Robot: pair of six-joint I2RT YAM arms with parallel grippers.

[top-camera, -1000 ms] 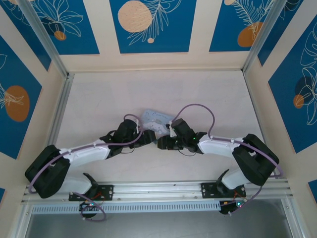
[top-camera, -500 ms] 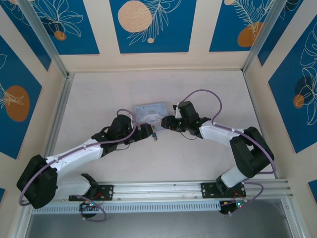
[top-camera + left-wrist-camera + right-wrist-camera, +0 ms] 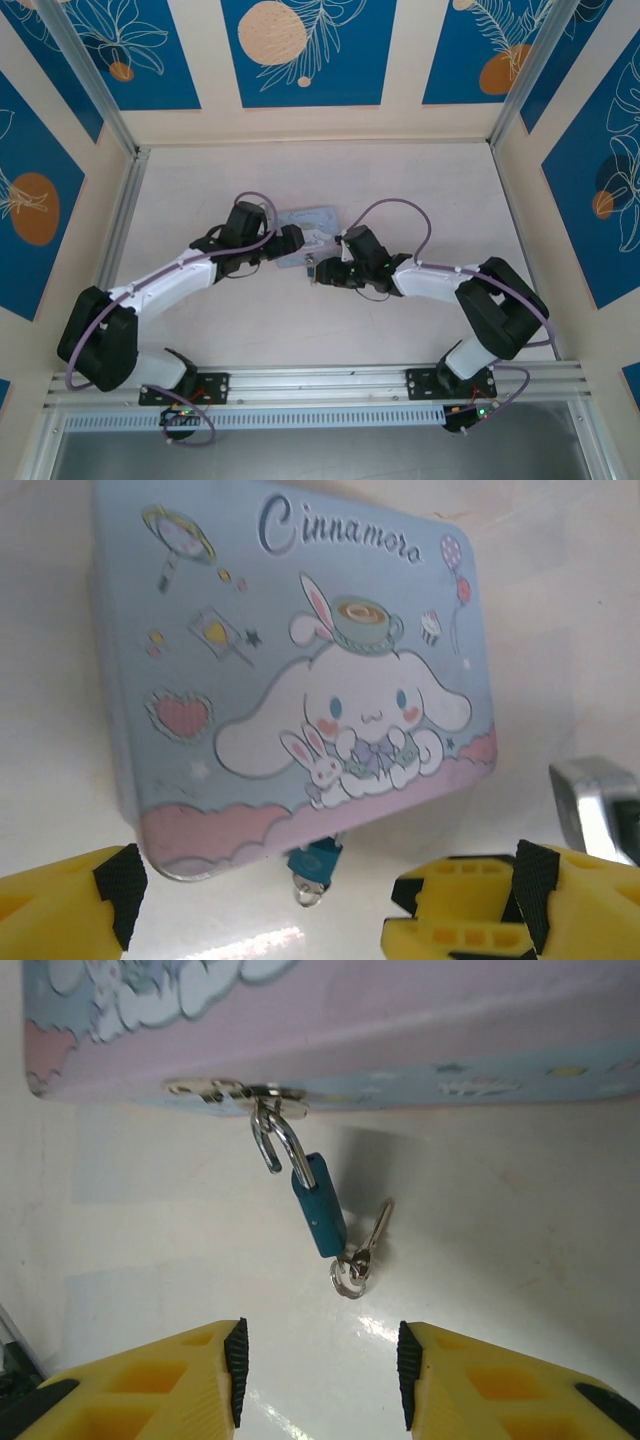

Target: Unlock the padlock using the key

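Observation:
The padlock (image 3: 320, 1205), a small teal body with a silver shackle, hangs from the hasp (image 3: 235, 1090) on the front wall of the pale blue cartoon tin (image 3: 300, 660). A silver key (image 3: 375, 1228) on a small ring (image 3: 348, 1278) lies on the table against the lock's lower end; I cannot tell whether a key sits in the keyhole. My right gripper (image 3: 318, 1370) stands open just short of the ring, nothing between its fingers. My left gripper (image 3: 265, 910) is open wide in front of the tin, with the padlock (image 3: 313, 860) beyond its gap. From above, both grippers (image 3: 296, 240) (image 3: 318, 270) meet at the tin (image 3: 310, 222).
The tin lies flat mid-table on a white surface (image 3: 220, 190). The right gripper's metal part (image 3: 590, 805) shows close beside the left fingers. Aluminium rails (image 3: 120, 230) and patterned walls bound the table.
The left gripper opened wider and moved up beside the tin's left front. The right gripper swung back down and left to face the padlock. The tin shifted slightly away.

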